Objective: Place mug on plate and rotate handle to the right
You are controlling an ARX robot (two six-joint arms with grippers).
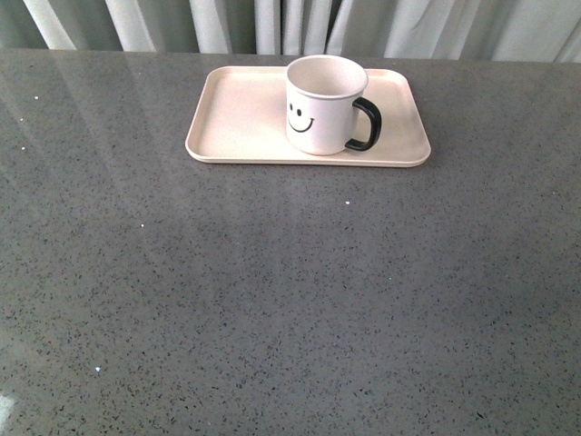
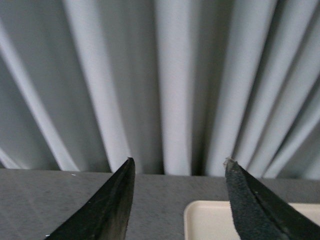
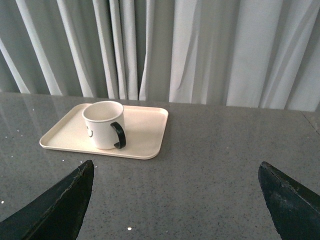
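Note:
The white mug (image 1: 322,104) with a black smiley face stands upright on the pale pink-beige plate (image 1: 236,123), right of its middle. Its black handle (image 1: 368,124) points right. No gripper shows in the front view. In the right wrist view the mug (image 3: 104,124) and its handle (image 3: 119,135) stand on the plate (image 3: 145,131), well ahead of my open, empty right gripper (image 3: 176,172). In the left wrist view my left gripper (image 2: 180,162) is open and empty, with a corner of the plate (image 2: 207,220) between its fingers; the mug is out of that view.
The plate lies at the far side of a grey speckled table (image 1: 290,300). Pale grey curtains (image 1: 300,23) hang behind the table's far edge and fill most of the left wrist view (image 2: 170,80).

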